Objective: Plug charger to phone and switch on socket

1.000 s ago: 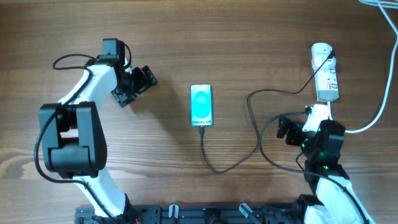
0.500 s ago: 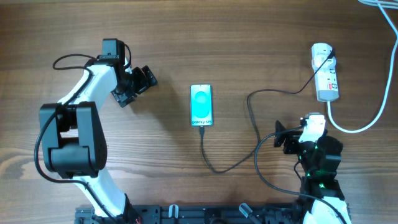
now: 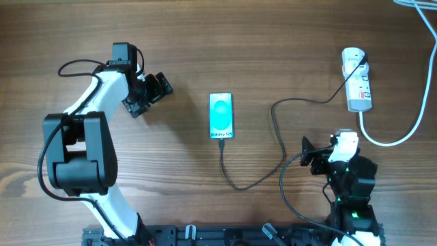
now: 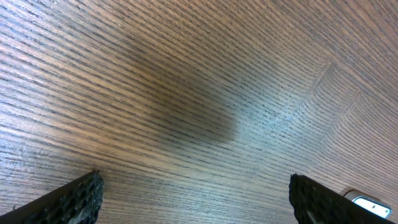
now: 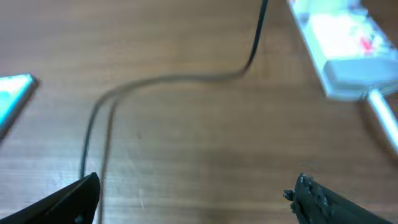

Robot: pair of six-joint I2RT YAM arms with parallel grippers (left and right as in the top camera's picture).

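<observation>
The phone (image 3: pixel 220 115) lies flat mid-table, its teal screen lit and its white strip at the near end. The charger (image 3: pixel 276 130), a thin black cable, meets that near end, loops toward me, then runs back to its black plug on the far end of the socket (image 3: pixel 358 85). My right gripper (image 3: pixel 343 139) is open and empty, well short of the socket. In the right wrist view its fingers (image 5: pixel 199 199) frame bare table, with the socket (image 5: pixel 339 37), the cable (image 5: pixel 168 79) and a phone corner (image 5: pixel 12 96) ahead. My left gripper (image 3: pixel 151 90) is open, left of the phone.
The socket's thick white cord (image 3: pixel 410 123) curves along the right edge of the table and off the far right corner; it also shows in the right wrist view (image 5: pixel 382 118). The left wrist view shows its fingers (image 4: pixel 193 199) over wood grain.
My right gripper has pulled back from the socket's near end toward the front edge of the table. The left arm, phone and cable have not moved.
</observation>
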